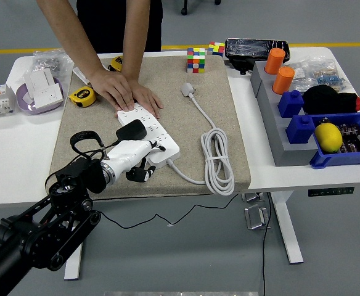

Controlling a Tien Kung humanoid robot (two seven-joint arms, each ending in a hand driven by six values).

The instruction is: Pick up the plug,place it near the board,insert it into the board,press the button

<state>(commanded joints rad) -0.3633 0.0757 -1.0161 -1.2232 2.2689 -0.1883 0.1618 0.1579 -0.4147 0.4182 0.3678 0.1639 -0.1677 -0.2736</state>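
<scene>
A white table [20, 166] stands on a grey floor, with a beige felt mat [229, 123] spread over its middle. At the lower left of the frame the robot's black left arm rises over the near edge of the table and ends in a white left hand [134, 161]. The hand lies on the mat at the near end of the white power strip [154, 135], one dark finger reaching out over the strip and the others curled under just in front of the strip's near edge; whether they touch the strip cannot be told. They hold nothing that can be seen. The black plug [130, 131] sits on the strip's left side, just above the hand, with its black cord looping back toward the arm.

Right of the strip, a white cable [217, 157] lies coiled on the mat and runs up to a white plug head [187, 90] near the centre top. At the strip's far end, a person's two hands [127, 92] press flat on it and on the mat. A yellow tape measure [81, 96] lies just left of those hands, and a colour cube [195, 60] stands at the mat's far edge. On the right side of the table are a grey rack with orange cylinders [277, 69] and a blue bin [346, 145] holding a yellow ball.
</scene>
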